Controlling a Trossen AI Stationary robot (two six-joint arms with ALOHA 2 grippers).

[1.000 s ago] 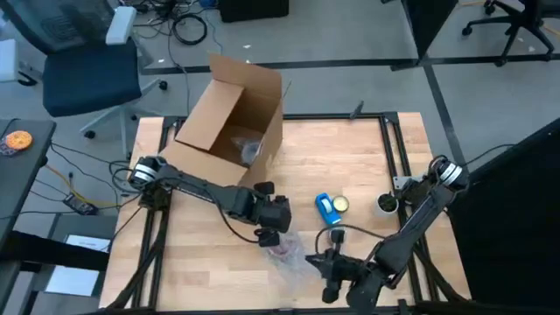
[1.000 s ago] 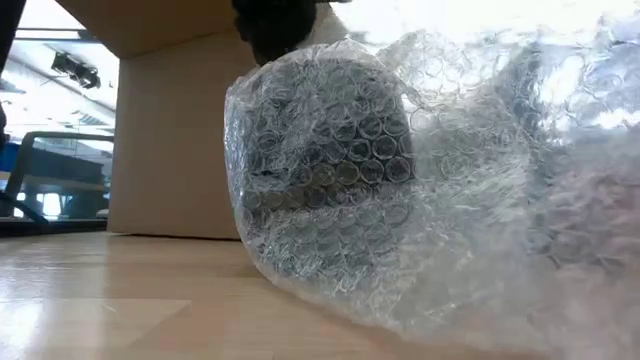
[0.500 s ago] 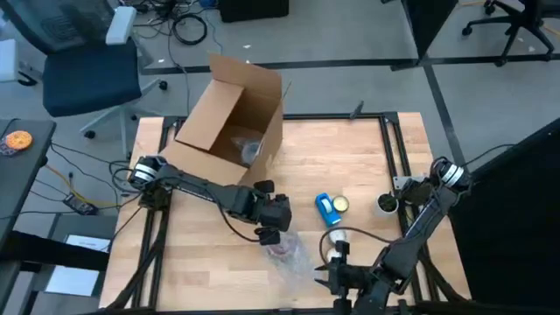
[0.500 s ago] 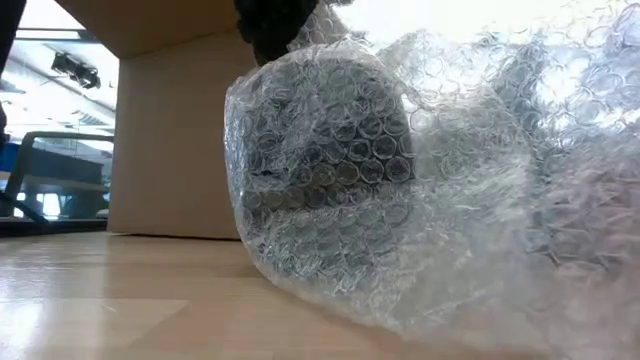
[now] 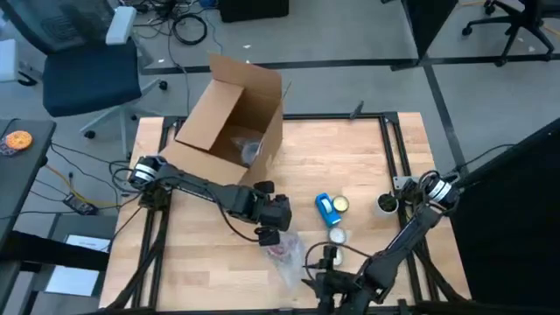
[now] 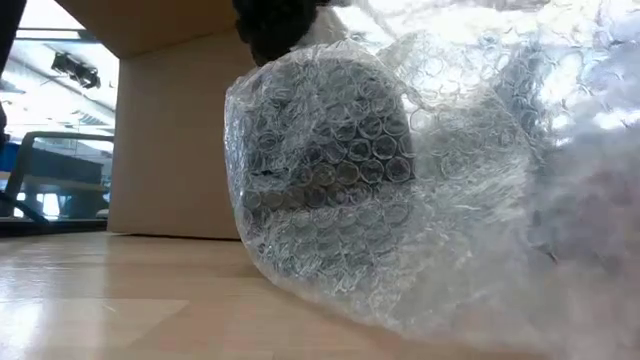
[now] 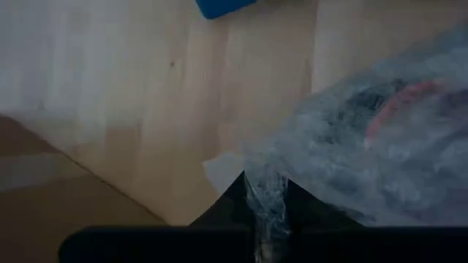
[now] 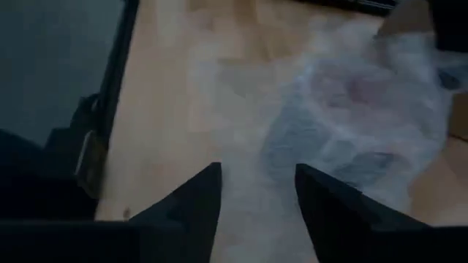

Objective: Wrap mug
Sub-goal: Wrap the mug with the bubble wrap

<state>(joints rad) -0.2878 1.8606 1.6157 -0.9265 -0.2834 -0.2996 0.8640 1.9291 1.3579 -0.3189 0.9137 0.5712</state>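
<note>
Judging by its look, the mug (image 6: 330,150) is rigid, breakable and fairly weighty under a soft, slippery sheet of bubble wrap (image 5: 287,258), so the loose film edge seems the better place to pinch than the bundle, which lies on the wooden surface (image 5: 350,166) near its front edge, between the two grippers. Left gripper (image 7: 267,212) reaches low over the bundle, its fingers pinching a fold of wrap. Right gripper (image 8: 256,193) sits near the front edge, angled toward the bundle, fingers spread and empty.

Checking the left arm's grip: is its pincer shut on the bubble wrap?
Yes, the left pincer pinches a strip of clear bubble wrap.
</note>
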